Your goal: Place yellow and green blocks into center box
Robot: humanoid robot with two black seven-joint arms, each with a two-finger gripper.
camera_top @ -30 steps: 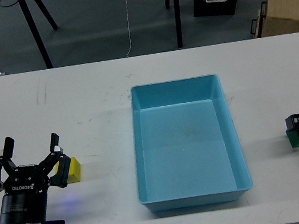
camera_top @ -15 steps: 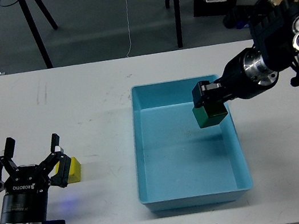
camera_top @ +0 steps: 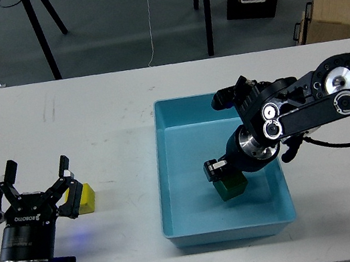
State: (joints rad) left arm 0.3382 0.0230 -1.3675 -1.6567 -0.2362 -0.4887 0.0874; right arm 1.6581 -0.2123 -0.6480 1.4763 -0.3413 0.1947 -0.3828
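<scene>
Right tool (camera_top: 218,172) is down inside the blue box (camera_top: 162,174), clamped on the green block (camera_top: 233,186), which sits low over the box floor in the near right part of the interior; whether the block actually touches the floor cannot be told from this angle. Between the block and the near wall there is only a narrow strip of floor, and the right wall is close too, while the left half and far half of the box lie open with plenty of room. Right arm (camera_top: 306,104) reaches in from the right edge, crossing above the box's right rim, its wrist bent down and leftward so the tool points toward the near-left of the box. Over on the other side, the left tool (camera_top: 35,183) stands with its fingers spread wide, holding nothing, rising from the near left corner of the view with fingers pointing away from the robot. Yellow block (camera_top: 82,199) lies on the white surface (camera_top: 91,118) just beside that tool's right finger, partly hidden behind it; contact cannot be made out. Between the yellow block and the box's left wall is a broad bare stretch of surface, and the far half of the surface is open as well. Near edge of the surface runs just beneath the box's front wall. Beyond the far edge, black tripod legs (camera_top: 43,39), a black bin (camera_top: 252,2) and a cardboard box (camera_top: 337,11) stand on the floor.
</scene>
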